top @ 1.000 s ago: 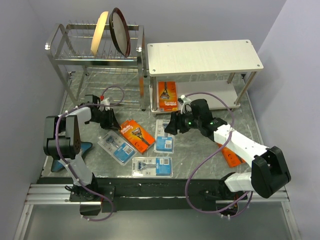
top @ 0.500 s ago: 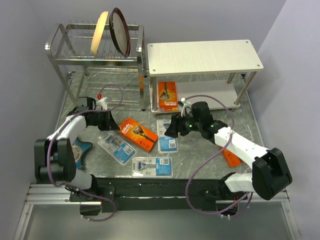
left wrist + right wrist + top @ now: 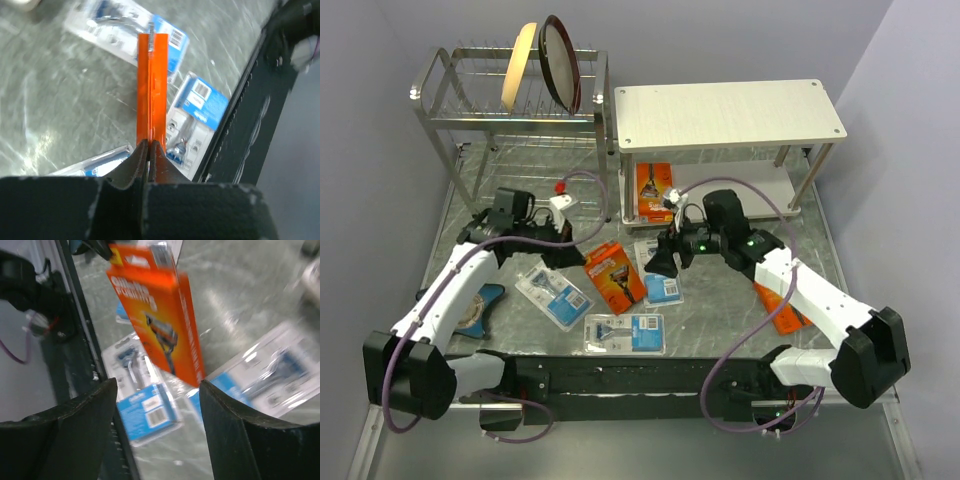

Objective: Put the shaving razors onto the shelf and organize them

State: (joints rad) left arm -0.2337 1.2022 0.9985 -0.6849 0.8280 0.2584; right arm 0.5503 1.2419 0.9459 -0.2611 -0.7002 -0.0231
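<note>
My left gripper (image 3: 577, 247) is shut on the end of an orange razor pack (image 3: 615, 276) and holds it above the table; in the left wrist view the pack (image 3: 152, 85) stands edge-on between the jaws of that gripper (image 3: 149, 146). My right gripper (image 3: 665, 262) hovers open just right of it, and its wrist view shows the orange pack (image 3: 157, 310) beyond the fingers (image 3: 95, 410). Three blue razor packs (image 3: 552, 292) (image 3: 625, 332) (image 3: 660, 275) lie on the table. Another orange pack (image 3: 655, 190) stands on the lower tier of the white shelf (image 3: 725, 113). A third (image 3: 785, 312) lies partly under my right arm.
A chrome dish rack (image 3: 450, 120) with two plates (image 3: 560, 62) stands at the back left, next to the shelf. A teal object (image 3: 480, 305) lies under my left arm. The black rail (image 3: 620, 375) runs along the near edge.
My left gripper closed on the orange pack, lifted it and swung it right as the arm stretched out. My right gripper drew slightly closer and opened a little.
</note>
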